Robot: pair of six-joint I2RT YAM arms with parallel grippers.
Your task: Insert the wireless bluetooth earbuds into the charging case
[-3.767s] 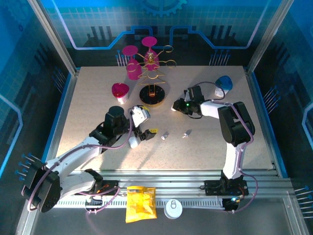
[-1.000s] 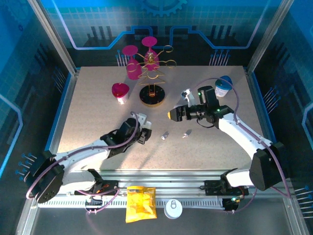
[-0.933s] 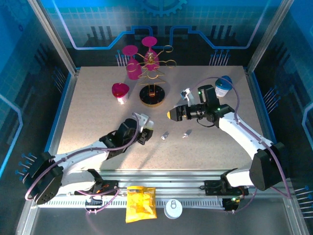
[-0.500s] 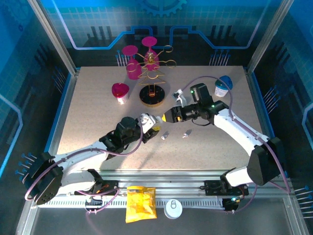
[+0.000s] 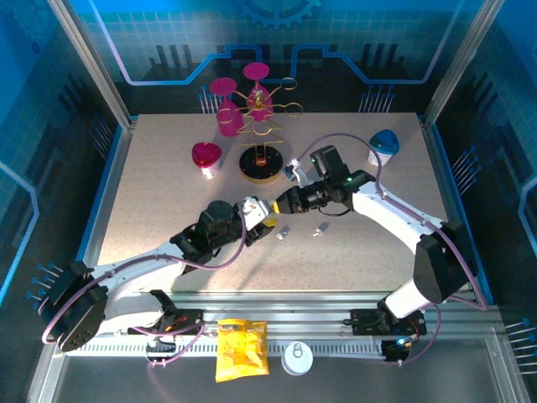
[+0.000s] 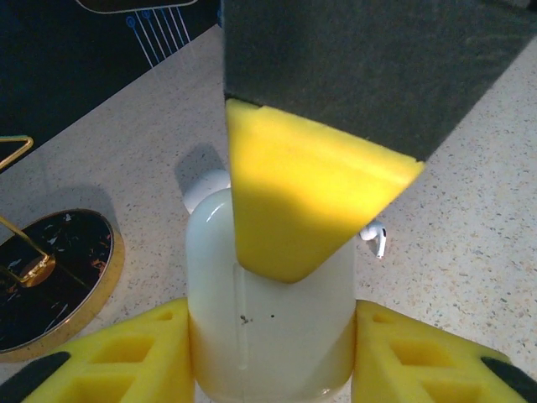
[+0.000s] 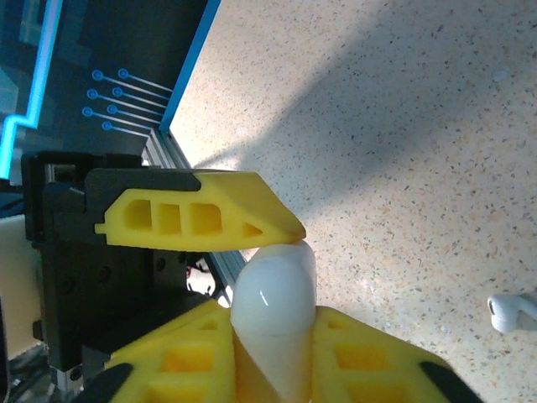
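Gripping the case (image 6: 268, 336), the left fingers (image 6: 143, 353) could lose it if the right fingers (image 7: 134, 365), which look shut on its top, pull too hard.

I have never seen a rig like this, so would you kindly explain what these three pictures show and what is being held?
These are two robot arms bolted at the near edge of a table. One picture looks down from above and behind them. The other two come from a small camera on each wrist, so you see that arm's own yellow fingers up close. The left gripper clamps a white charging case from both sides. The right gripper pinches the same case from the other end. Two tiny white earbuds lie loose on the table nearby. Farther back are pink cups, a gold rack and a blue object.
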